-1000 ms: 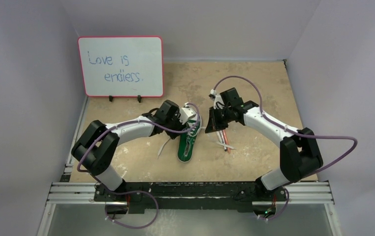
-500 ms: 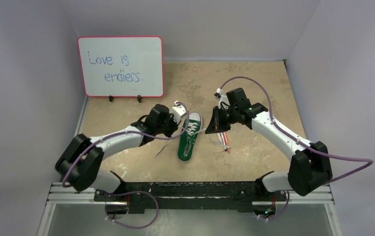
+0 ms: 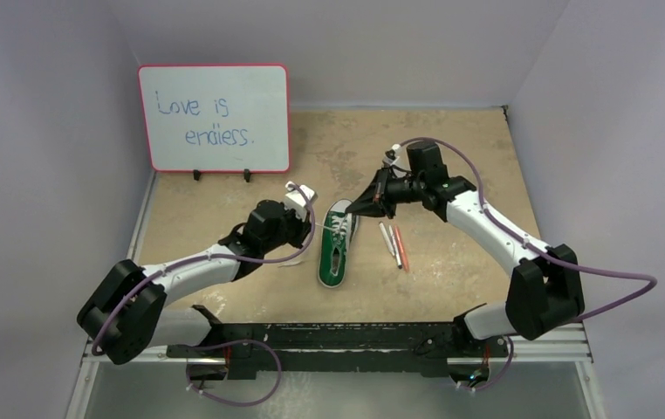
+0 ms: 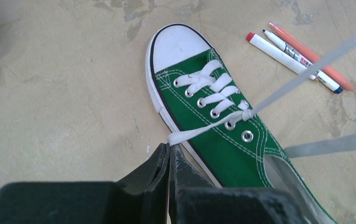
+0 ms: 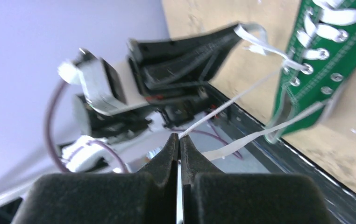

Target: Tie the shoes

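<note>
On the table [image 3: 460, 166]: the shoe [image 3: 336, 249] lies sole down between the two arms, toe toward the far wall. Three pens [image 3: 394, 246] lie just beside it on the right.
Grip, left: the left gripper [image 4: 169, 148] is pressed together on one lace end, low at the shoe's left side.
Grip, right: the right gripper [image 5: 179, 138] pinches the other lace end, which runs taut to it from the shoe.
Handling: the shoe looks light and would likely slide or tip under a lopsided pull. The laces [image 4: 216, 95] are flat, soft and limp, apt to slip from a narrow pinch. They are best held near the ends, with the two pulls balanced.
Left wrist view: this view shows the two strands meeting at the upper eyelets. I cannot tell whether a knot sits there.
Right wrist view: only this view shows the short lace tail past the left gripper's tips.
Top view: it shows how the arms stand, but the laces are too thin to follow.
</note>
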### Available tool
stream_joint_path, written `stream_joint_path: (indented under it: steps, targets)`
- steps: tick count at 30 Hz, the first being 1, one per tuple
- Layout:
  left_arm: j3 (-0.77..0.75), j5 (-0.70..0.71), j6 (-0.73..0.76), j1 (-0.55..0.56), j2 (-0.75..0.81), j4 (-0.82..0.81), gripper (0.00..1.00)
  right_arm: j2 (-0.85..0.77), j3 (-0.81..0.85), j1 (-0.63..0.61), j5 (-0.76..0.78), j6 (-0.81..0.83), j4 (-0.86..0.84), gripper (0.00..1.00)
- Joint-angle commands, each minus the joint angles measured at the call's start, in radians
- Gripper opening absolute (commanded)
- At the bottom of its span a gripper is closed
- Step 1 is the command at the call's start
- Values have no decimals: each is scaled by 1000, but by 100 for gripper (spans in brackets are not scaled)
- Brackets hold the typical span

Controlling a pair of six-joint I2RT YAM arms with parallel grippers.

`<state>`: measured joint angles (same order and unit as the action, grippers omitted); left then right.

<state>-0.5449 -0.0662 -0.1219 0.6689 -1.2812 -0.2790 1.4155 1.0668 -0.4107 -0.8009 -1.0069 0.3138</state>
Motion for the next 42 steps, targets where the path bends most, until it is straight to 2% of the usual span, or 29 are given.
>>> stream_joint_path:
  steps: [1,3,5,7,12,16,21,27,30,31,34,37,38,42]
  targets:
    - [54,25,-87,12,48,-167,0,1,-77,2,17,-451,-447,0]
    - [60,52,-96,14,41,-160,0,-11,-82,5,77,-486,-417,0]
    - [61,123,-125,15,54,-110,0,-9,-77,22,105,-423,-338,0]
    - [74,215,-189,14,88,-67,0,11,-97,42,67,-348,-243,0]
    - [104,321,-333,14,170,39,0,-70,-289,90,98,-291,-228,0]
    - [130,336,-445,12,164,82,0,-84,-381,177,122,-197,-203,0]
    - [170,326,-532,12,127,109,0,-63,-367,215,203,-48,-79,0]
    - [202,324,-547,12,94,81,0,-83,-455,291,244,4,-49,0]
    - [199,308,-521,11,95,59,0,-84,-490,310,253,32,-92,0]
    - [198,300,-512,11,103,48,0,-81,-493,310,228,48,-152,0]
    - [182,245,-452,11,149,8,0,-54,-455,309,168,86,-216,0]
    - [125,134,-338,8,161,-3,0,-21,-391,309,110,175,-143,0]
    - [97,88,-291,8,134,7,5,-17,-369,309,116,203,-116,0]
    - [31,-17,-186,8,22,13,43,-15,-334,309,92,243,-80,0]
